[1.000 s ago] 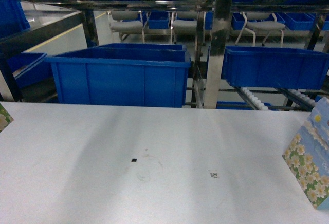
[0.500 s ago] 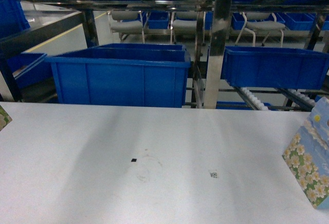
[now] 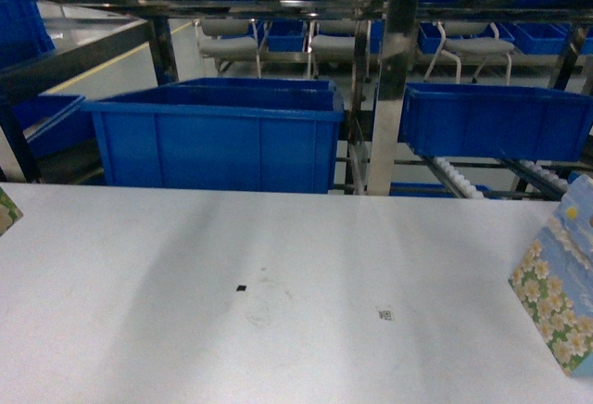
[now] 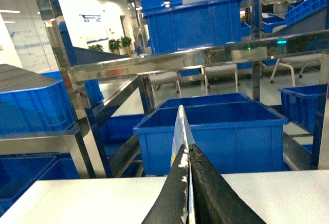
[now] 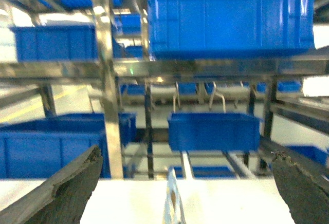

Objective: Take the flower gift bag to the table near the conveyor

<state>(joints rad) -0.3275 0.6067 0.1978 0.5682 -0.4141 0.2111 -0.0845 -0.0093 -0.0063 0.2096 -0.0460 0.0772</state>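
A flower gift bag [image 3: 559,300], pale blue with white and yellow blossoms, stands on the white table [image 3: 278,339] at the head view's right edge. My right gripper [image 5: 185,152] is open, and that bag's thin top edge [image 5: 174,203] rises between its wide-apart fingers without touching either. My left gripper [image 4: 188,149] is shut on the upright top edge of a second flowered bag [image 4: 180,129]. Only a green corner of that bag [image 3: 6,209] shows at the head view's left edge. Neither gripper appears in the head view.
Behind the table's far edge stands the steel-framed conveyor [image 3: 460,180] with white rollers. It carries a big blue bin [image 3: 218,135] and a shallower blue bin [image 3: 496,119]. More bins fill the upper shelves [image 5: 231,16]. Chairs [image 3: 227,44] stand beyond.
The green bag corner at the left edge has slipped slightly further out of the head view. The bag on the right has barely shifted.
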